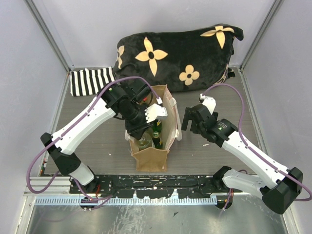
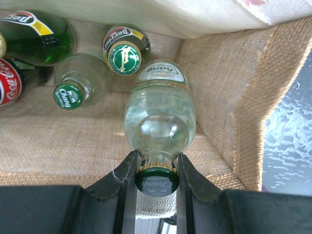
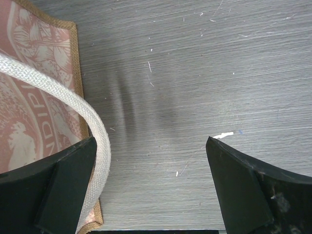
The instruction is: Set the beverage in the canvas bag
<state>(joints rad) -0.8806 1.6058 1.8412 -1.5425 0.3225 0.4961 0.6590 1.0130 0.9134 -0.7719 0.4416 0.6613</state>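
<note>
Desk (image 1: 102, 146) run: loading nearly done

Grey desk carries canvas bag (image 1: 152, 158) upright; left tool (image 2: 156, 163) clamps clear Chang bottle (image 2: 160, 112) at its neck, inside the bag above other bottles (image 2: 78, 85); right tool (image 3: 151, 146) spread wide, empty, beside cream handle (image 3: 92, 131); left, by my judgement: lower, release.

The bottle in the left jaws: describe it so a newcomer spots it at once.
Look inside the tan canvas bag mid-table. Of the drinks in it, pick the clear bottle with a green cap; unlike its clear twin, its neck sits between the left jaws.
</note>
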